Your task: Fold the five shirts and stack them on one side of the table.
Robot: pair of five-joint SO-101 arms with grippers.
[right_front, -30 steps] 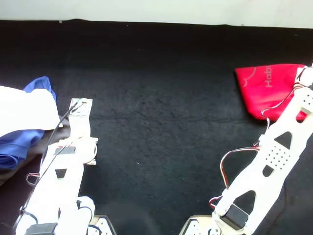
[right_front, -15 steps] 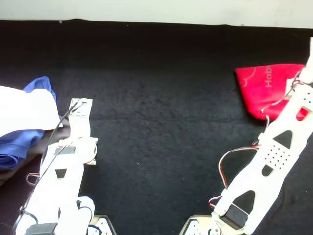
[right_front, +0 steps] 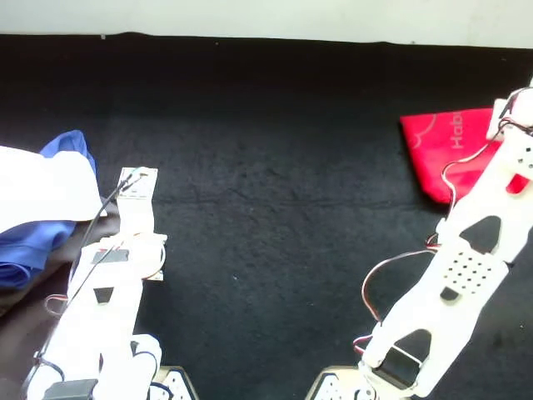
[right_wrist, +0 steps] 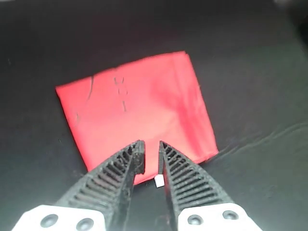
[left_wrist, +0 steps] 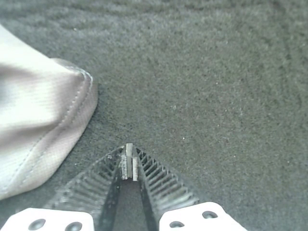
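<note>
A folded red shirt point(right_front: 445, 150) lies flat at the far right of the black table; in the right wrist view the red shirt point(right_wrist: 139, 110) is a neat rectangle. My right gripper point(right_wrist: 150, 164) hovers above its near edge, open by a narrow gap, holding nothing. From above, the right gripper point(right_front: 515, 112) is at the picture's right edge over the shirt. A white shirt point(right_front: 42, 187) lies on a blue shirt point(right_front: 29, 246) at the left edge. My left gripper point(left_wrist: 129, 161) is shut and empty on the cloth beside the white shirt point(left_wrist: 38, 120); from above, the left gripper point(right_front: 137, 182) is just right of the pile.
A black cloth point(right_front: 275, 167) covers the table, and its far edge meets a pale wall point(right_front: 266, 17). Both arm bases stand at the near edge. Loose cables point(right_front: 391, 275) hang along the right arm.
The right arm has swung to the left, its gripper rising over the red shirt. The shirt has stayed put. The left arm has not moved.
</note>
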